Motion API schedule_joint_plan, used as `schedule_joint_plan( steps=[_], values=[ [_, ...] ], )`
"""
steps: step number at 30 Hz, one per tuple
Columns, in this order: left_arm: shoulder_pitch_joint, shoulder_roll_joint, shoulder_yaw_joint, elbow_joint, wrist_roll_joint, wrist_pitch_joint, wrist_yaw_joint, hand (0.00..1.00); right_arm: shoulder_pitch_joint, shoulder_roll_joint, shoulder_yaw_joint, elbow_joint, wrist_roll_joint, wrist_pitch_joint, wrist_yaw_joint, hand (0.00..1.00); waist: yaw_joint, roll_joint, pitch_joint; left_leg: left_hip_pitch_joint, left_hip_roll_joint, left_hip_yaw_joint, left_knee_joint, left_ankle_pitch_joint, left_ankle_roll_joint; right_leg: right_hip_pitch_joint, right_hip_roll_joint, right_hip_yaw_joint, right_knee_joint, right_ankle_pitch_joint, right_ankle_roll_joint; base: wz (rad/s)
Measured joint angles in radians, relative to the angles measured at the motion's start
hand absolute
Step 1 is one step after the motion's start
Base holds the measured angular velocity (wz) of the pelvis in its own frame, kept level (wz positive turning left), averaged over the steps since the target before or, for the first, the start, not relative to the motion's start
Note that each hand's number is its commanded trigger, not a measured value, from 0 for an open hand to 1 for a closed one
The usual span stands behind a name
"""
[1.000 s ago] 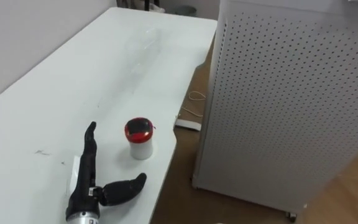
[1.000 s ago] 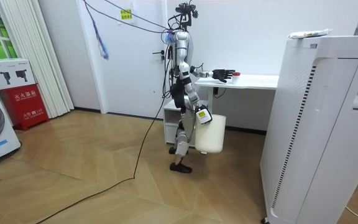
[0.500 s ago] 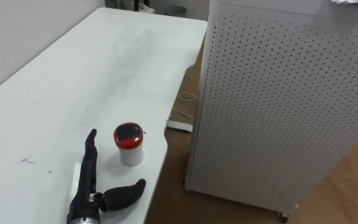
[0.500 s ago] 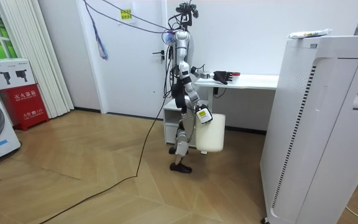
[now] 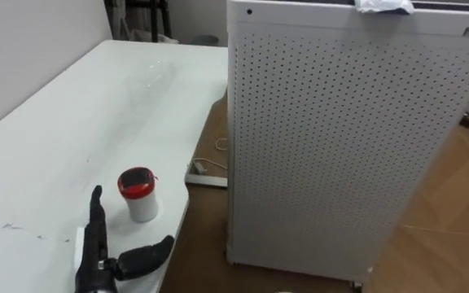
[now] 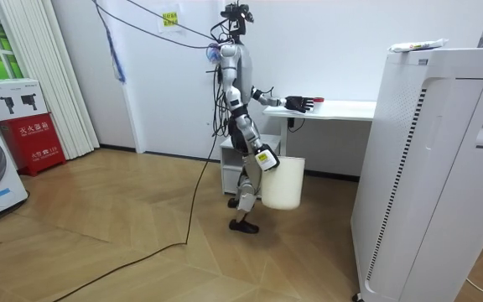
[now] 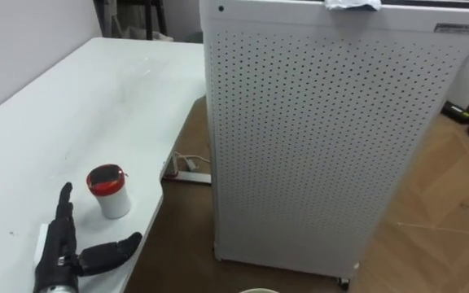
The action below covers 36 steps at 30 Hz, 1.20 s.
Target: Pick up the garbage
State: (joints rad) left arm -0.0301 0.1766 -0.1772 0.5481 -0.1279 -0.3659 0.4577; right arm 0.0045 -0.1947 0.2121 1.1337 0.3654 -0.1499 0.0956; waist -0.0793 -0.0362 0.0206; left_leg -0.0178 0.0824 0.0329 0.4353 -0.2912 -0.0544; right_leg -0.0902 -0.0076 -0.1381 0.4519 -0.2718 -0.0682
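Left eye view: left hand [image 5: 98,248] lies released on the counter [image 5: 72,122], red-lidded cup [image 5: 139,195] just beside it at 1 o'clock. Right hand [image 6: 263,158] hangs by the white bin [image 6: 283,183], gripping it.

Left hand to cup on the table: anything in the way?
Nothing visible. The left hand is open over the table. The cup stands upright just ahead of the thumb and right of the fingers, with bare tabletop between them.
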Motion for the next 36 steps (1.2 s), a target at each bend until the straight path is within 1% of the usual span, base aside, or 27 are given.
schedule_joint_plan(
  steps=[2,5,6,9,11,13,16,19,21,24,26,27,28,31,32,36],
  values=[
    [-0.013,0.0,-0.003,0.014,-0.012,0.0,0.006,0.0,0.001,0.0,0.001,0.0,0.0,0.0,-0.01,1.0,-0.001,-0.001,-0.0004,0.016,-0.002,0.001,-0.032,0.005,-0.008,-0.001,0.0,0.003,-0.004,0.003,0.003,0.0],
    [-0.035,-0.005,-0.005,0.035,-0.024,0.0,0.013,0.0,0.003,0.0,0.002,0.0,-0.002,0.0,-0.021,1.0,-0.001,-0.004,-0.001,0.028,-0.006,0.009,-0.048,0.005,-0.009,0.001,-0.001,0.012,-0.01,0.012,0.01,-0.07],
    [-0.042,-0.007,-0.005,0.041,-0.032,0.0,0.015,0.0,0.005,0.0,0.005,0.0,-0.002,0.0,-0.021,1.0,-0.001,-0.003,-0.0029,0.026,-0.006,0.01,-0.049,0.006,-0.008,0.003,0.001,0.014,-0.022,0.02,0.012,-0.09],
    [-0.066,-0.009,-0.005,0.059,-0.038,0.0,0.029,0.0,0.006,0.001,0.009,-0.005,-0.002,0.0,-0.02,1.0,-0.001,-0.004,-0.0035,0.024,-0.01,0.024,-0.055,0.009,-0.004,-0.002,-0.001,0.029,-0.024,0.03,0.018,-0.12],
    [-0.084,-0.009,-0.005,0.078,-0.04,0.002,0.034,0.0,0.01,0.001,0.012,-0.006,0.001,0.0,-0.02,1.0,-0.004,-0.004,-0.0038,0.024,-0.013,0.025,-0.057,0.009,-0.003,-0.003,-0.004,0.031,-0.024,0.031,0.021,-0.07],
    [-0.098,-0.008,-0.004,0.081,-0.058,0.006,0.035,0.0,0.012,0.001,0.012,-0.012,0.001,0.0,-0.021,1.0,-0.003,-0.005,-0.0045,0.021,-0.015,0.036,-0.062,0.011,0.002,-0.013,-0.006,0.039,-0.023,0.033,0.023,-0.09],
    [-0.125,-0.008,-0.002,0.099,-0.081,0.011,0.039,0.0,0.013,0.005,0.012,-0.015,0.0,0.001,-0.02,1.0,-0.006,-0.005,-0.0045,0.021,-0.016,0.047,-0.066,0.012,0.004,-0.016,-0.008,0.041,-0.024,0.035,0.024,-0.05],
    [-0.15,-0.007,-0.002,0.116,-0.118,0.017,0.038,0.0,0.015,0.005,0.014,-0.015,0.001,0.002,-0.02,1.0,-0.008,-0.001,-0.0068,0.024,-0.016,0.049,-0.075,0.013,0.006,-0.015,-0.005,0.049,-0.035,0.04,0.027,-0.05],
    [-0.168,-0.007,-0.001,0.122,-0.15,0.02,0.037,0.0,0.013,0.005,0.017,-0.016,-0.004,0.014,-0.02,1.0,-0.01,0.003,-0.0077,0.021,-0.016,0.052,-0.076,0.014,0.007,-0.015,-0.004,0.051,-0.043,0.046,0.029,-0.04],
    [-0.19,-0.006,-0.001,0.139,-0.167,0.025,0.033,0.0,0.015,0.006,0.023,-0.016,-0.003,0.02,-0.021,1.0,-0.011,0.006,-0.0081,0.021,-0.018,0.054,-0.085,0.016,0.011,-0.014,-0.004,0.055,-0.056,0.052,0.033,-0.01],
    [-0.207,-0.006,-0.001,0.147,-0.174,0.031,0.033,0.56,0.014,0.006,0.026,-0.022,0.001,0.02,-0.022,1.0,-0.013,0.007,-0.0071,0.02,-0.021,0.054,-0.092,0.019,0.014,-0.016,-0.006,0.055,-0.061,0.054,0.035,0.0],
    [-0.216,-0.005,-0.001,0.153,-0.176,0.036,0.033,0.93,0.014,0.006,0.033,-0.023,0.004,0.02,-0.026,1.0,-0.016,0.008,-0.0072,0.019,-0.022,0.054,-0.092,0.019,0.015,-0.015,-0.007,0.055,-0.064,0.055,0.037,0.0],
    [-0.218,-0.005,-0.001,0.154,-0.177,0.038,0.034,1.0,0.014,0.006,0.037,-0.023,0.005,0.02,-0.027,1.0,-0.018,0.009,-0.0074,0.018,-0.022,0.054,-0.093,0.019,0.015,-0.015,-0.007,0.055,-0.067,0.056,0.038,0.0],
    [-0.226,0.001,0.002,0.154,-0.184,0.038,0.041,1.0,0.015,0.007,0.041,-0.026,0.02,0.021,-0.028,1.0,-0.023,0.013,-0.0072,0.008,-0.024,0.061,-0.093,0.021,0.019,-0.022,-0.008,0.056,-0.074,0.06,0.041,0.0],
    [-0.229,0.002,0.018,0.156,-0.185,0.038,0.041,1.0,0.015,0.007,0.041,-0.026,0.024,0.021,-0.028,1.0,-0.023,0.015,-0.0081,0.003,-0.025,0.062,-0.095,0.023,0.021,-0.029,-0.008,0.057,-0.074,0.062,0.043,0.0],
    [-0.244,0.028,0.041,0.183,-0.188,0.04,0.042,1.0,0.016,0.007,0.041,-0.025,0.031,0.021,-0.029,1.0,-0.025,0.021,-0.0055,-0.002,-0.028,0.064,-0.099,0.024,0.024,-0.032,-0.009,0.056,-0.079,0.065,0.046,0.0]
  ],
)
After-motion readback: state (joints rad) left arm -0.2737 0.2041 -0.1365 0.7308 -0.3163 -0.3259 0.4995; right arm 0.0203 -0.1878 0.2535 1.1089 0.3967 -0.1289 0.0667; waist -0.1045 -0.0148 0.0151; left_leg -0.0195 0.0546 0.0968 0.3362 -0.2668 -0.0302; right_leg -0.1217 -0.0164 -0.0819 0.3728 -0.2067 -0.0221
